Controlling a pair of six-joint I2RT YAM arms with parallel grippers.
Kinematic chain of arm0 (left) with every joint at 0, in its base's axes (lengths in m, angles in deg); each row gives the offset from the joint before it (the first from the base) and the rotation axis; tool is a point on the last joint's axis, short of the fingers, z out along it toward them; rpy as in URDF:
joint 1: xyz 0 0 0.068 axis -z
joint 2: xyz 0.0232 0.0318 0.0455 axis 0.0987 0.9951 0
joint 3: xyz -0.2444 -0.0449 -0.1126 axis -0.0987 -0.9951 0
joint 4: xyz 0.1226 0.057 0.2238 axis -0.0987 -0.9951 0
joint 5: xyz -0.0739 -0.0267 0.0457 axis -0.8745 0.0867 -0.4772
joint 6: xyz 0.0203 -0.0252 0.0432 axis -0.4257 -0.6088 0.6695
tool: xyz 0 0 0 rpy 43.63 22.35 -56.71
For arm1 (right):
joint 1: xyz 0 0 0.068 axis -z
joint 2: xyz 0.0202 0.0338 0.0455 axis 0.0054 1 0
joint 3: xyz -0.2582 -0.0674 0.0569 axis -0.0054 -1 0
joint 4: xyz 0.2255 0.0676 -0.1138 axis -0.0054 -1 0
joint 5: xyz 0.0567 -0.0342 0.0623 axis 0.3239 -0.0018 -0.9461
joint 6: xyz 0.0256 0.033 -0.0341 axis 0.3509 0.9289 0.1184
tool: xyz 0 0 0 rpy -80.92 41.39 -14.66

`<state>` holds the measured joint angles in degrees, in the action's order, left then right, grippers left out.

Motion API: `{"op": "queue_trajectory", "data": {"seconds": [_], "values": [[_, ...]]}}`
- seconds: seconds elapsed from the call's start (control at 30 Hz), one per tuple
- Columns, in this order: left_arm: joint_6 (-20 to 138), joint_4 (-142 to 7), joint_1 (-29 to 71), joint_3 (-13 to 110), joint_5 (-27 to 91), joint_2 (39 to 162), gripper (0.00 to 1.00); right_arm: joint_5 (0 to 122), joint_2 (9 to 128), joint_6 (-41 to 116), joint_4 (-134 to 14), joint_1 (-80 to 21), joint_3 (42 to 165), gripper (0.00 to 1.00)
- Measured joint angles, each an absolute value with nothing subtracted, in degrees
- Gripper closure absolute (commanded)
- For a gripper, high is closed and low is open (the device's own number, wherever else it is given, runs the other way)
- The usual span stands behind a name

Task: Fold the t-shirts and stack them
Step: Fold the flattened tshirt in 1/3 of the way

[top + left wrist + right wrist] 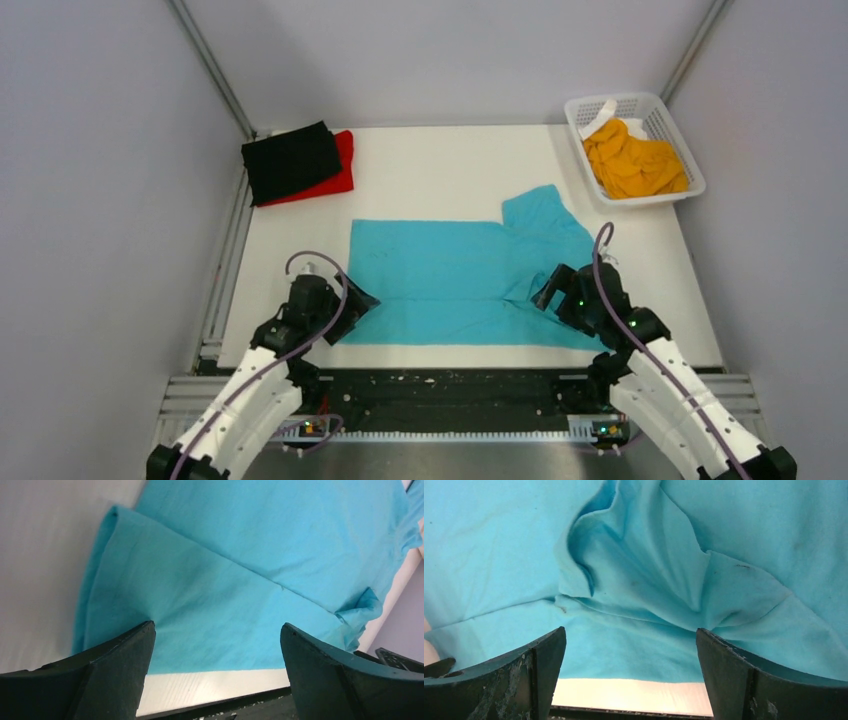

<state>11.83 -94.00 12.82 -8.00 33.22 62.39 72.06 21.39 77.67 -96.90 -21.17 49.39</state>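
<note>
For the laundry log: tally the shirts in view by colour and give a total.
Turquoise-blue cloth t-shirt, spread flat: 1
Black cloth t-shirt, folded: 1
Red cloth t-shirt, under the black one: 1
Orange-yellow cloth t-shirt, crumpled in the white mesh basket: 1
White cloth t-shirt, in the basket with the orange-yellow one: 1
Total: 5

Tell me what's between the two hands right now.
Only the turquoise shirt. Its folded near part runs flat on the table from the left hand to the right hand. The top view shows it.

The black shirt [290, 160] hides most of the red shirt [345, 165] beneath.
</note>
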Motion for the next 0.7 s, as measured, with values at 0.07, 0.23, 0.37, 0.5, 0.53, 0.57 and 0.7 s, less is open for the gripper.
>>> {"op": "queue_trajectory", "data": {"seconds": [0.07,0.23,0.37,0.5,0.53,0.57,0.7], "values": [[11.7,-99.1,13.0,-7.7,34.7,58.3,0.01,72.0,21.8,77.0,-98.2,-21.2,51.7,0.01],[12.0,-105.5,13.0,-5.3,37.6,53.0,0.01,69.9,26.6,74.1,-94.0,-23.0,57.7,0.01],[12.7,-106.8,13.0,-2.2,40.8,54.1,0.01,68.7,35.4,73.0,-88.3,-28.8,59.0,0.01],[14.1,-106.3,13.0,0.3,43.3,57.4,0.01,67.4,44.9,72.8,-84.0,-31.4,59.0,0.01],[14.4,-106.2,13.0,0.7,43.8,58.5,0.01,67.2,46.6,72.8,-82.9,-31.7,59.0,0.01],[14.6,-106.1,13.0,1.0,44.4,59.5,0.01,67.2,47.9,72.8,-82.0,-31.9,59.0,0.01],[15.2,-105.6,13.0,1.1,46.4,62.8,0.01,67.3,51.7,72.7,-79.0,-32.4,59.0,0.01]]}}
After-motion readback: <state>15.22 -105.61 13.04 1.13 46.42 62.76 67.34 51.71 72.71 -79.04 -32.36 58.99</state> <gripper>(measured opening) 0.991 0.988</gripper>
